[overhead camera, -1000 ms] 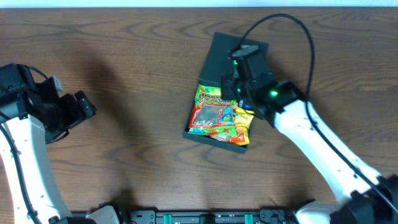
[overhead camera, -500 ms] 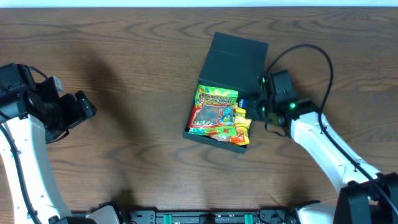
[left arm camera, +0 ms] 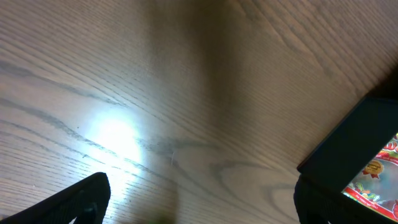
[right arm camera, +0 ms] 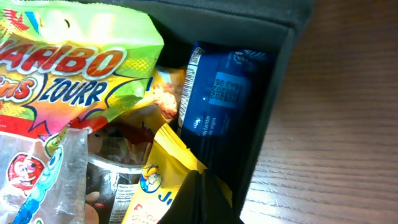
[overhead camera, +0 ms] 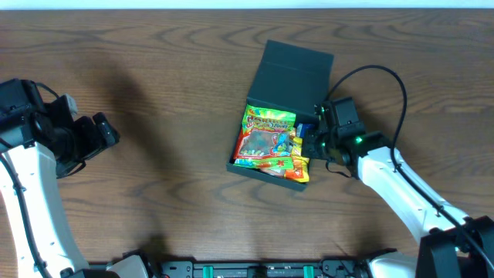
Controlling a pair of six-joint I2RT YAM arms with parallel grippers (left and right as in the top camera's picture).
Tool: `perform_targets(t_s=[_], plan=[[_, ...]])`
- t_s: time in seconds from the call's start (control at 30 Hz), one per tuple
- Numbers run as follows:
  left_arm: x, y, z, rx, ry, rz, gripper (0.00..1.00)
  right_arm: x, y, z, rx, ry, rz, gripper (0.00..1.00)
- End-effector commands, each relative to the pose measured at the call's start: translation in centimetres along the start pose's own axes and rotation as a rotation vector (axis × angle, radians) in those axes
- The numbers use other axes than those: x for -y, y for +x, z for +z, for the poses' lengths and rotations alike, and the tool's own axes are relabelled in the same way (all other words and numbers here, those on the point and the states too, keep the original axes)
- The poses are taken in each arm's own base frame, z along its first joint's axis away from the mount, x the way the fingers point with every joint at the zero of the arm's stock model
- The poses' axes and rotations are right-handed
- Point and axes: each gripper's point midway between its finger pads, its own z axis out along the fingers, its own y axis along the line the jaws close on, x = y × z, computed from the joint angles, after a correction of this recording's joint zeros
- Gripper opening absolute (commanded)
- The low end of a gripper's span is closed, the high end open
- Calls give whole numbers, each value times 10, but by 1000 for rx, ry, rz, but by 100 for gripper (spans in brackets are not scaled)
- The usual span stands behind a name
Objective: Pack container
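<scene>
The dark green container [overhead camera: 262, 171] lies mid-table with its flap lid [overhead camera: 297, 73] folded open behind it. It holds a green Haribo gummy bag [overhead camera: 262, 135], a yellow snack bag [overhead camera: 301, 161] and a blue packet [overhead camera: 302, 130]. My right gripper [overhead camera: 311, 143] is shut and empty at the box's right wall. In the right wrist view its closed tips [right arm camera: 199, 199] rest over the yellow bag [right arm camera: 155, 186], just inside the wall [right arm camera: 273, 99], below the blue packet [right arm camera: 221, 93]. My left gripper [overhead camera: 108, 133] hangs open far to the left, with only bare wood between its fingers [left arm camera: 81, 199].
The wooden table [overhead camera: 170, 93] surrounds the box on all sides. A corner of the container [left arm camera: 360, 143] shows at the right of the left wrist view. The right arm's cable [overhead camera: 386, 85] loops above the table to the right of the lid.
The right arm pulled off the top of the box to its right side, then edged back so its shut tips sit at the right wall. The left arm stayed still.
</scene>
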Motion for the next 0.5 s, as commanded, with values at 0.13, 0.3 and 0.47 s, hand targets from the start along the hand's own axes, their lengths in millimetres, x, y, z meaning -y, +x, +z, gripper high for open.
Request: perform_targets(t_s=[0.13,0.3,0.47], plan=[[-3,0,0,0,-13,7,95,0,-10,-20,69,24,-3,1],[-3,-1,0,0,-13,6,95,-5,-41,-73,220,-12,20,1],[-3,-1,0,0,-13,6,95,30,-39,-90,215,17,149,21]])
